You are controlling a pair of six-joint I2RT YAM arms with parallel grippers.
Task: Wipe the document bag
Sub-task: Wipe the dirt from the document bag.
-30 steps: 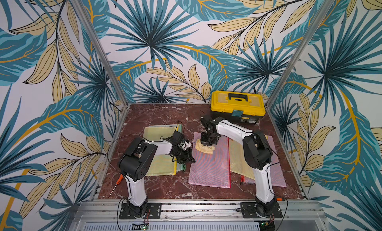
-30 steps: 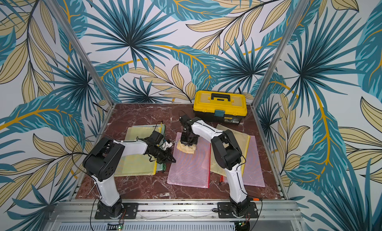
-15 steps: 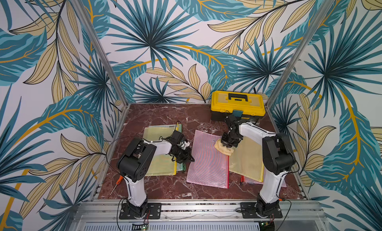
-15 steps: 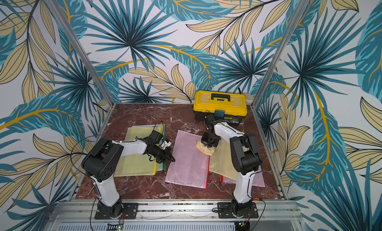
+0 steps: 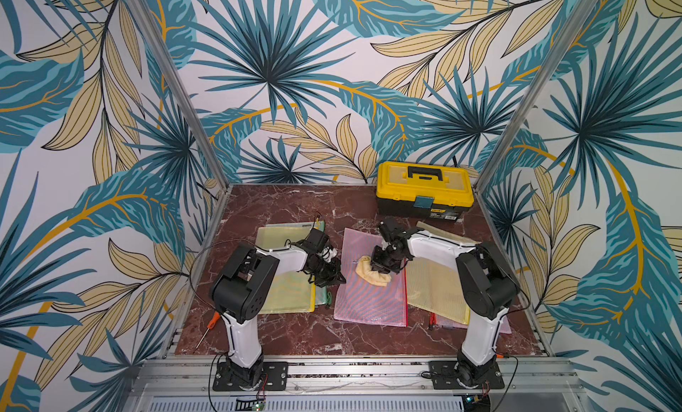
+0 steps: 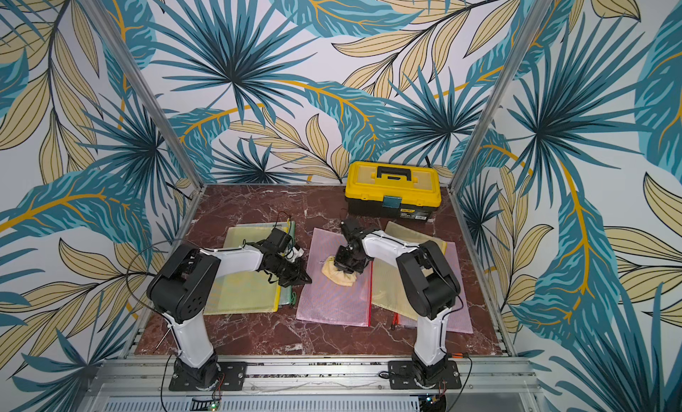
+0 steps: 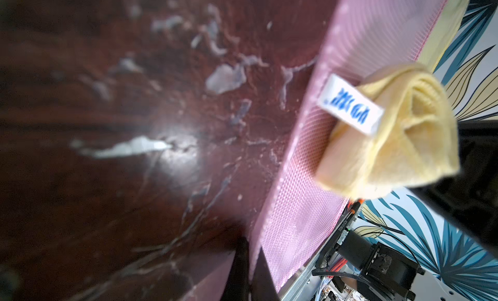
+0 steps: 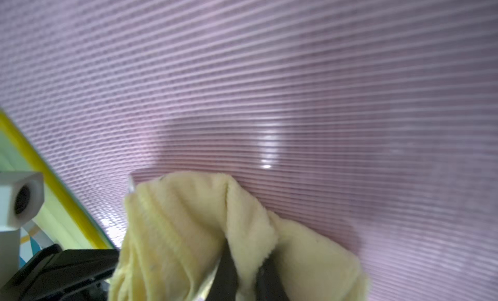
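Wiping in hand: our right gripper (image 5: pixel 382 271) is clamped on a bunched yellow cloth (image 5: pixel 372 277) and presses it onto the pink document bag (image 5: pixel 369 299). The bag lies flat on the marble table (image 5: pixel 295 207), in front of the yellow toolbox (image 5: pixel 424 188) and a little toward the left arm's side of it. Our left gripper (image 5: pixel 337 280) sits farther from the toolbox than the cloth. Its jaws are together on the bag's edge, which the left wrist view shows running in between the fingers.

We judge the bag light, thin and floppy. Its ribbed plastic looks slick on polished stone, so it is likely to slide or swivel under a stroke unless pinned. The place to hold it is an edge or corner clear of the cloth's path, pinched low and flat, since lifting would buckle the sheet. The cloth is soft and apt to roll, so we would grip it by its gathered fold.
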